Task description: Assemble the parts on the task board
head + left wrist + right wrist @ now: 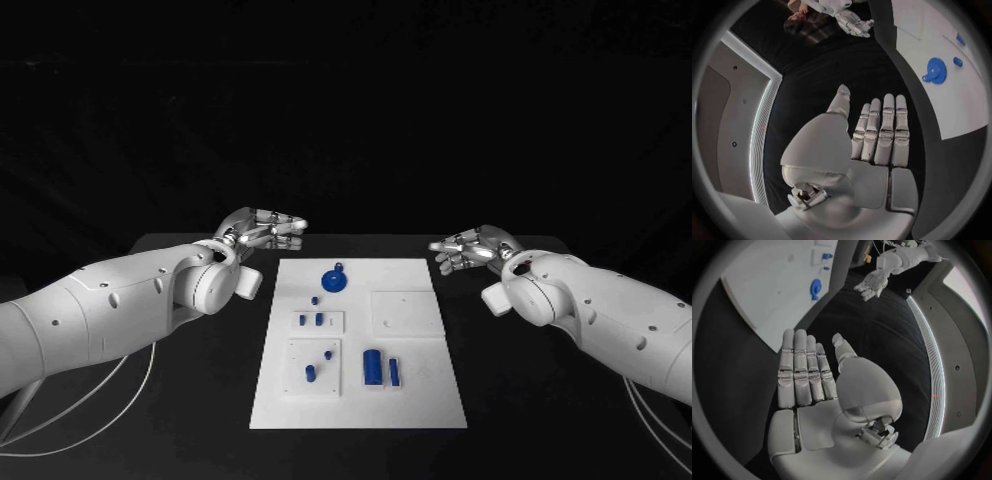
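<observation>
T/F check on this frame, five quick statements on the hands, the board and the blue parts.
1. The left hand holds a blue part. False: it holds nothing, fingers extended.
2. The right hand is off the white rectangular task board, over the black table. True.
3. The round blue gear-like part lies near the board's far end. True.
4. The tall blue cylinder lies off the board on the table. False: it is on the board, near end.
5. Both hands touch the board. False: each hangs beside it.
</observation>
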